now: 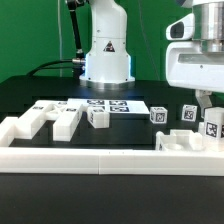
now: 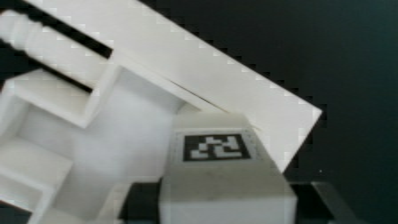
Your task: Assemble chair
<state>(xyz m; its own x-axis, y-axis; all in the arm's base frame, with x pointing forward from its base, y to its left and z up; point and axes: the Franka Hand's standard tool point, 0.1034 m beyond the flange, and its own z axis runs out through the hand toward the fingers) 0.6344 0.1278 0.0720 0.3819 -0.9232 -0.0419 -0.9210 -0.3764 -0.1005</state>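
Observation:
My gripper (image 1: 209,112) is at the exterior view's right, shut on a chunky white tagged chair block (image 1: 212,126), holding it just above another white chair part (image 1: 183,143) by the front wall. In the wrist view the block (image 2: 217,150) sits between my dark fingers (image 2: 157,196), tag facing the camera. Below it lies a white framed chair part (image 2: 63,115). Two small tagged blocks (image 1: 158,115) (image 1: 188,113) stand on the black table. Several larger white chair parts (image 1: 40,122) (image 1: 97,115) lie at the exterior view's left.
The marker board (image 1: 110,105) lies flat in front of the robot base (image 1: 106,55). A low white border wall (image 1: 100,160) runs along the front, and also shows in the wrist view (image 2: 196,60).

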